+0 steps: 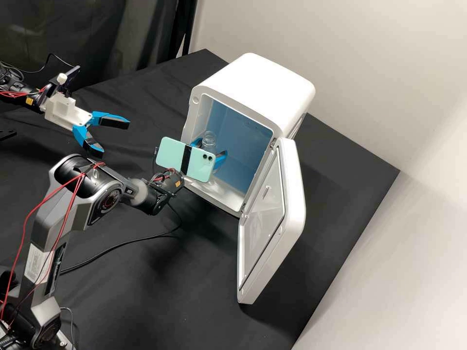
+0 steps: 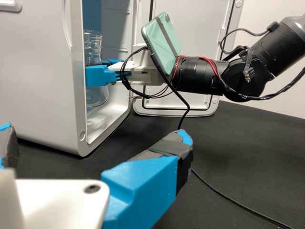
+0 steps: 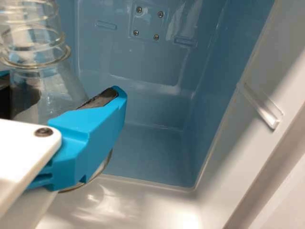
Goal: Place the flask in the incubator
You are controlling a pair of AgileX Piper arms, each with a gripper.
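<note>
Two blue fingers of the right gripper are clamped on the clear glass flask, pressing on its sloping body just below the ribbed neck. The flask stands upright inside the incubator, at the front of the pale blue chamber, on the side away from the hinge. Its base is low over the chamber floor; whether it touches cannot be told. A mint-green phone is strapped to the right arm's wrist, just outside the opening. The incubator's door hangs wide open, swung out toward the bench's near edge. The incubator itself sits toward the right edge of the black bench. The left gripper hovers above the bench's far left part, well apart from the incubator, its fingers spread and holding nothing.
</note>
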